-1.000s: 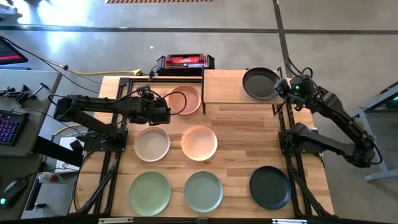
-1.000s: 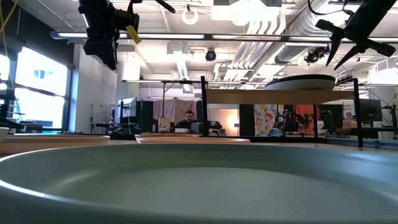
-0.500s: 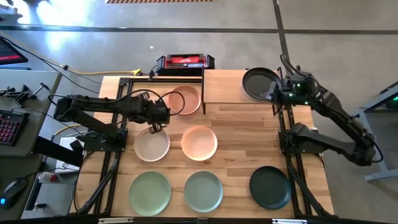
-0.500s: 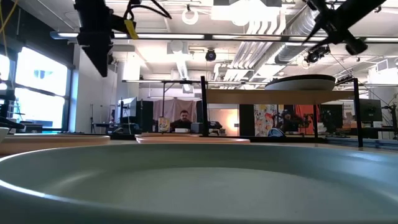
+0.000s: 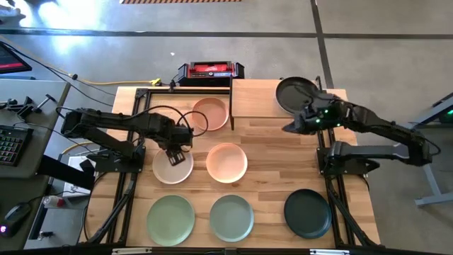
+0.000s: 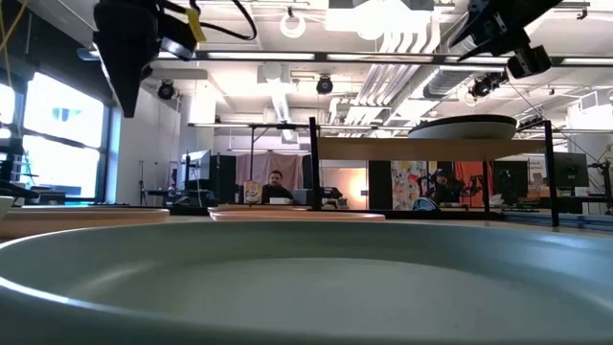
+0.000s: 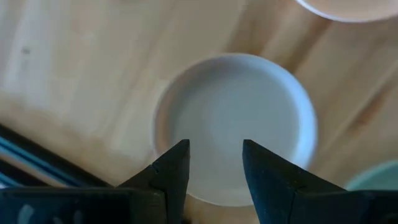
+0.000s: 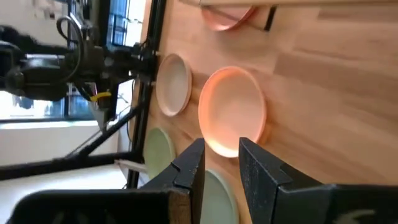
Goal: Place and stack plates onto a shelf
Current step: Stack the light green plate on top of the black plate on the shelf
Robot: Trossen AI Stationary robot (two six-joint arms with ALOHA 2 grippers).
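The shelf (image 5: 255, 99) stands at the table's far side with a black plate (image 5: 296, 94) resting on it. A terracotta plate (image 5: 210, 113), a cream plate (image 5: 170, 168), a peach plate (image 5: 226, 161), a light green plate (image 5: 170, 219), a sage plate (image 5: 231, 217) and a dark plate (image 5: 307, 212) lie flat on the table. My left gripper (image 7: 214, 163) hangs open above the cream plate (image 7: 249, 106), pointing down. My right gripper (image 8: 221, 163) is open in the air in front of the shelf, slanting down toward the peach plate (image 8: 233, 118).
A red and black box (image 5: 210, 71) sits behind the table's far edge. Black frame rails (image 5: 127, 205) run along the table's left and right sides. In the low view the sage plate (image 6: 306, 278) fills the foreground, with the shelf (image 6: 383, 149) behind it.
My left gripper has moved from beside the terracotta plate toward the near edge, over the cream plate, turning to point straight down. My right gripper has swung away from the black plate on the shelf, toward the table's left and near side, tipping up to a slant. No plate has moved.
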